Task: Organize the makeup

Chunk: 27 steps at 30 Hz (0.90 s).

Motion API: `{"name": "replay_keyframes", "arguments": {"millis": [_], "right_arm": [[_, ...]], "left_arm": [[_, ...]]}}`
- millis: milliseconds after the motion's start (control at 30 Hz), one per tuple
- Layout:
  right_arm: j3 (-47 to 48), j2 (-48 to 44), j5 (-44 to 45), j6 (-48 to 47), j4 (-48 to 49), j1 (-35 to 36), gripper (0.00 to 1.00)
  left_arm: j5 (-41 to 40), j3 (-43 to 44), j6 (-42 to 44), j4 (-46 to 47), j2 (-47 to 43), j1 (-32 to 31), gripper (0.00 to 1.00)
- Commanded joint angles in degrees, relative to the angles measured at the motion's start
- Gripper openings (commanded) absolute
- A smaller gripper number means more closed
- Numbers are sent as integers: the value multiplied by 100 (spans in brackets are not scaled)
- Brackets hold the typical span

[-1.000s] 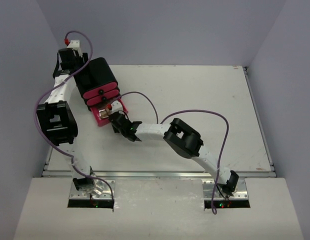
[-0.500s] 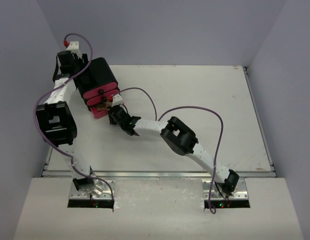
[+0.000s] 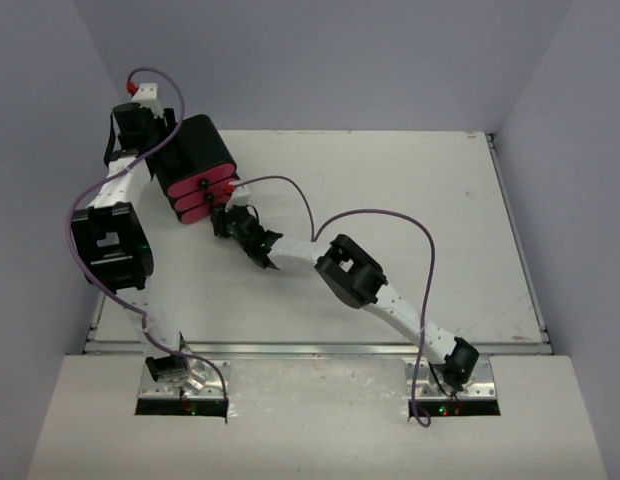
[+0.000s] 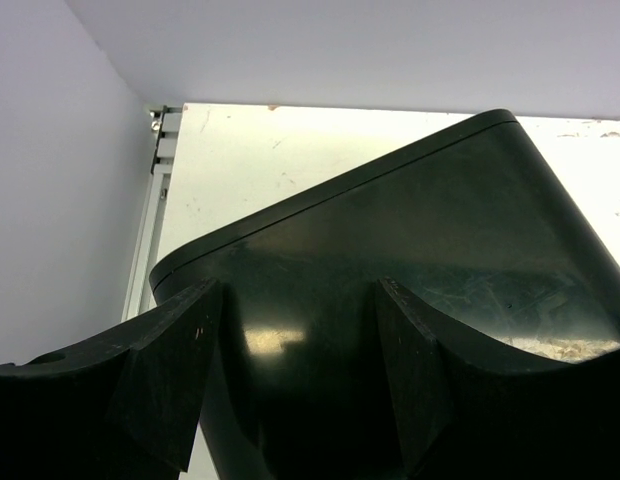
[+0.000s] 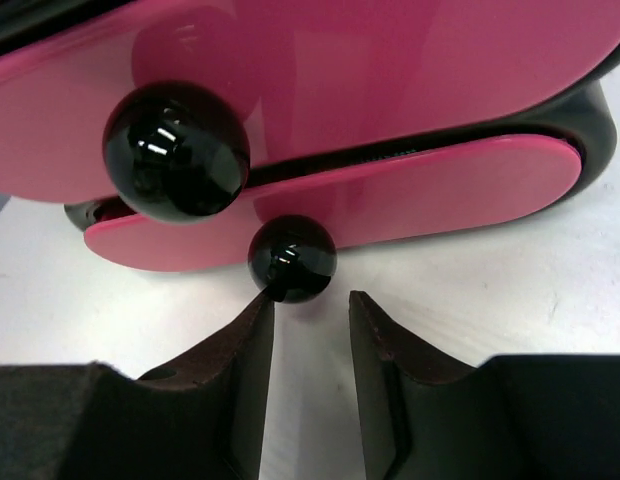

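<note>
The white rectangular table (image 3: 410, 230) carries only one object that can be seen, the large black plastic box with rounded corners (image 3: 195, 150), which stands at its far left corner. The left gripper (image 4: 295, 300) is at the upper left side of this box, toward its back. Its jaws stand about half apart with the glossy black shell filling the gap, and whether they pinch it or merely brace it cannot be told. The right gripper (image 5: 310, 300) faces the box's front, low over the table, with its jaws only narrowly parted and nothing between them. The glossy pink bottom drawer (image 5: 440, 190) and the pink drawer above it (image 5: 390, 60) both sit flush in the box. The bottom drawer's small black ball knob (image 5: 292, 258) lies just ahead of the right fingertips, at or almost at one tip. The upper black ball knob (image 5: 176, 150) is clear of them. No makeup shows on the table in any view, so it is presumably inside the drawers, and the task looks at or near its end, with little left but backing the arms away.
</note>
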Motion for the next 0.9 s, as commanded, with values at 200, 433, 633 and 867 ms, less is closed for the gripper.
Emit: {"name": "replay_keyframes", "arguments": {"millis": [200, 433, 633, 867], "right_arm": [[542, 170, 311, -73, 1285, -226, 36], [-1525, -1059, 40, -396, 2255, -154, 39], [-3571, -2533, -448, -969, 3173, -96, 43], [-6124, -4786, -954, -1649, 3075, -63, 57]], "left_arm": [[111, -318, 187, -916, 347, 79, 61], [307, -197, 141, -975, 381, 79, 61], [469, 199, 227, -1112, 320, 79, 62], [692, 688, 112, -1487, -144, 63, 63]]}}
